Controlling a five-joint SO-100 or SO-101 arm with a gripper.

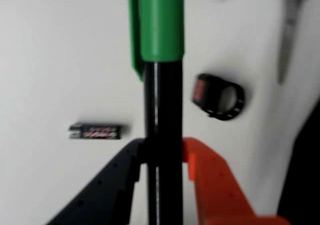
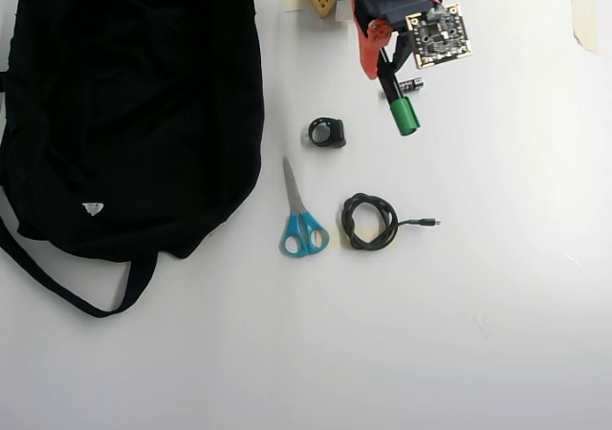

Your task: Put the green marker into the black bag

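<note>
My gripper (image 1: 162,152) is shut on the green marker (image 1: 161,85), black jaw on the left and orange jaw on the right of its dark barrel, the green cap pointing away. In the overhead view the gripper (image 2: 382,62) holds the marker (image 2: 400,108) near the table's top centre, above the surface, cap end toward the lower right. The black bag (image 2: 134,105) lies flat at the left of the overhead view, well apart from the gripper, with a small white label (image 2: 92,207) and a strap (image 2: 67,291) trailing below. A dark bag edge (image 1: 305,175) shows at the wrist view's right.
A small black battery (image 1: 95,131) lies on the table, partly hidden under the arm in the overhead view (image 2: 413,85). A black ring-shaped device (image 2: 327,132) (image 1: 219,96) and blue-handled scissors (image 2: 301,222) (image 1: 290,25) lie between gripper and bag, with a coiled black cable further down the overhead view.
</note>
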